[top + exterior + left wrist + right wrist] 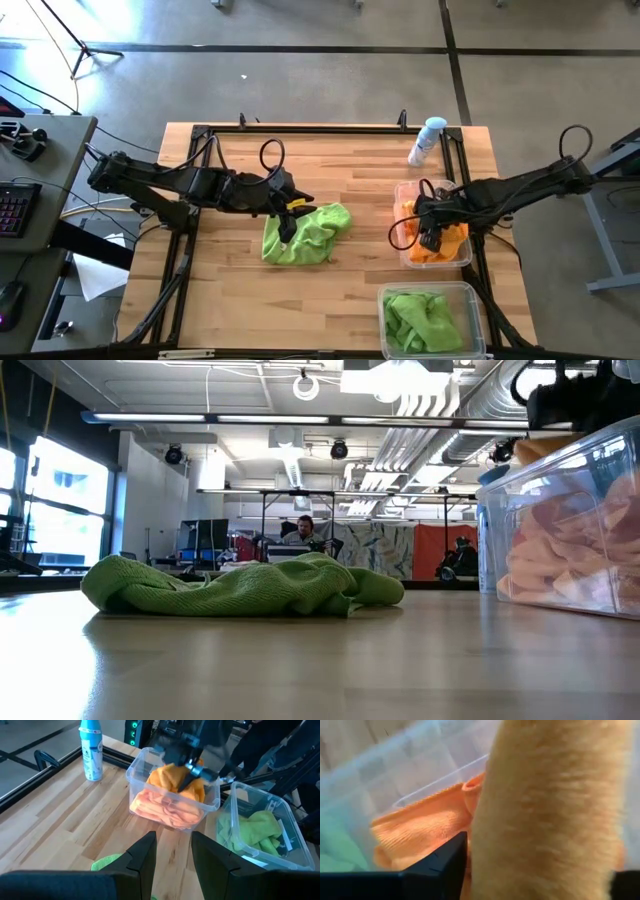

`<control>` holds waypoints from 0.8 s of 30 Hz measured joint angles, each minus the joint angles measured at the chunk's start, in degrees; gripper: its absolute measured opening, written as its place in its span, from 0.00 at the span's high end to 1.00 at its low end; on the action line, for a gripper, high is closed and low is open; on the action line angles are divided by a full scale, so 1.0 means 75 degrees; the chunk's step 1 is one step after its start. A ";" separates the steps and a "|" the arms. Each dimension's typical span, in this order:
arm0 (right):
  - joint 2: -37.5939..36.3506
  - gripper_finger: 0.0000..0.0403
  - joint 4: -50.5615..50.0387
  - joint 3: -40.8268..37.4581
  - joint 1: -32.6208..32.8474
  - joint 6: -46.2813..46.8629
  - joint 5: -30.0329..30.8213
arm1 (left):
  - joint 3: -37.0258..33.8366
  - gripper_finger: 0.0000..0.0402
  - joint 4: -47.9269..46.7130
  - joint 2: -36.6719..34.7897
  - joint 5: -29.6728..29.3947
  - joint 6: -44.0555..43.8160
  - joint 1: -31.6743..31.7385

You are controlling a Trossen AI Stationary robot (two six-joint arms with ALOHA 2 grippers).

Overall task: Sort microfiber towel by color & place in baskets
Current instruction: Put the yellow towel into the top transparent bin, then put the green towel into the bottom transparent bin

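My left gripper [287,222], jaws parted and empty, hovers at the left edge of the lime towel [306,235] mid-frame on the table [350,290], while my right gripper [432,238] releases an orange towel [555,810] over the orange basket [404,252] at right

Orange towel [555,815] inside clear basket [395,765]

A lime green towel [305,233] lies on the pale wood-plank table [340,290], whose frame is black. 1 clear basket [409,192] holds bright orange towels [167,806]; the other clear basket [430,291] holds lime green towels [420,320]. The spray bottle [426,140] is white with a light blue cap and label. Both arms are dark, and the left fingers [141,855] are black.
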 joint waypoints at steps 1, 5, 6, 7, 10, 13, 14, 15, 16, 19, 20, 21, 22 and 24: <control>0.0000 0.51 -0.0272 0.0247 0.0000 0.0003 0.0066 | -0.0003 0.72 -0.0017 0.0000 0.0000 -0.0002 0.0000; -0.0003 0.49 -0.1235 0.1300 0.0000 0.0012 0.0259 | -0.0003 0.72 -0.0104 0.0000 0.0000 -0.0005 0.0000; -0.0003 0.49 -0.1427 0.1565 0.0000 0.0030 0.0338 | -0.0003 0.72 -0.0129 0.0000 0.0000 -0.0006 0.0000; -0.0003 0.49 -0.1577 0.1810 0.0000 0.0041 0.0400 | -0.0003 0.72 -0.0152 0.0000 0.0000 -0.0006 0.0000; -0.0009 0.49 -0.1993 0.2514 0.0000 0.0044 0.0533 | -0.0003 0.72 -0.0198 0.0000 0.0000 -0.0006 0.0000; -0.0009 0.49 -0.2099 0.3087 0.0000 0.0047 0.0743 | -0.0003 0.72 -0.0196 0.0000 0.0000 -0.0006 0.0000; -0.0009 0.49 -0.2090 0.3234 0.0000 0.0048 0.0832 | -0.0003 0.72 -0.0205 0.0000 -0.0006 -0.0009 0.0000; -0.0009 0.49 -0.2069 0.3367 0.0000 0.0048 0.0946 | -0.0003 0.72 -0.0217 0.0000 -0.0006 -0.0029 0.0000; -0.0009 0.49 -0.1974 0.3456 0.0000 0.0047 0.1068 | -0.0003 0.72 -0.0237 0.0028 -0.0013 -0.0082 0.0000; -0.0009 0.49 -0.1419 0.3551 0.0000 0.0013 0.1476 | -0.0003 0.72 -0.0418 0.0177 -0.0017 -0.0203 0.0032; -0.0009 0.49 -0.1195 0.3544 0.0000 -0.0036 0.1588 | -0.0006 0.72 -0.0467 0.0261 -0.0020 -0.0215 0.0032; -0.0009 0.49 -0.0872 0.3493 -0.0003 -0.0155 0.1672 | -0.0006 0.72 -0.0494 0.0341 -0.0020 -0.0247 0.0032; -0.0007 0.49 -0.0578 0.3426 -0.0003 -0.0301 0.1736 | -0.0006 0.72 -0.0563 0.0418 -0.0015 -0.0263 0.0032; 0.0009 0.49 0.0003 0.3256 0.0000 -0.0602 0.1781 | -0.0009 0.72 -0.0592 0.0627 -0.0006 -0.0280 0.0032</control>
